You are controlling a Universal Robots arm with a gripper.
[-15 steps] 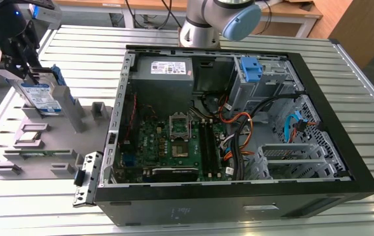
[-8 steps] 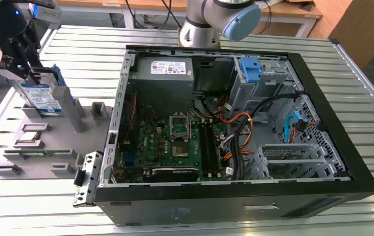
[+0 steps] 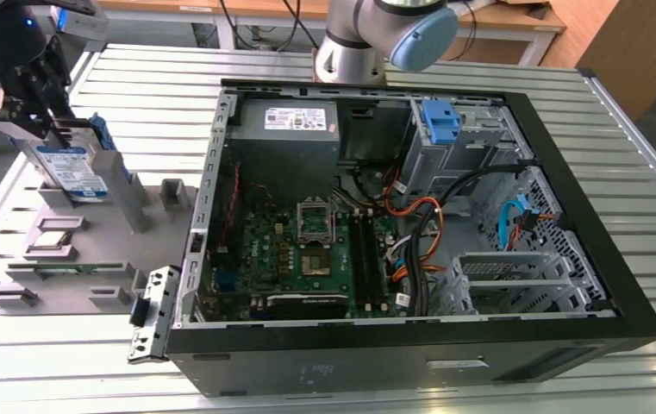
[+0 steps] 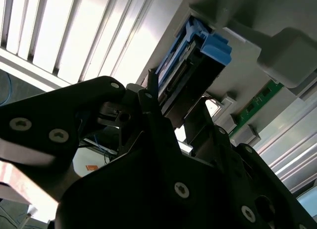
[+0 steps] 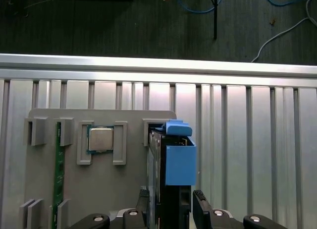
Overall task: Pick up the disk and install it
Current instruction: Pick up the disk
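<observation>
One disk [image 3: 75, 172] stands upright between the fingers of my gripper [image 5: 171, 194], which is still part open, in the grey holder tray [image 3: 86, 259] on the ribbed surface [image 3: 52, 379].

Bright, even light — glare on table slats [image 4: 74, 35]

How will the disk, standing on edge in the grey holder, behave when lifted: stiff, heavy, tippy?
The disk probably stays stiff: its body looks like metal. It likely feels heavy for its size. Standing on edge in the grey holder, it might tip once freed.
</observation>
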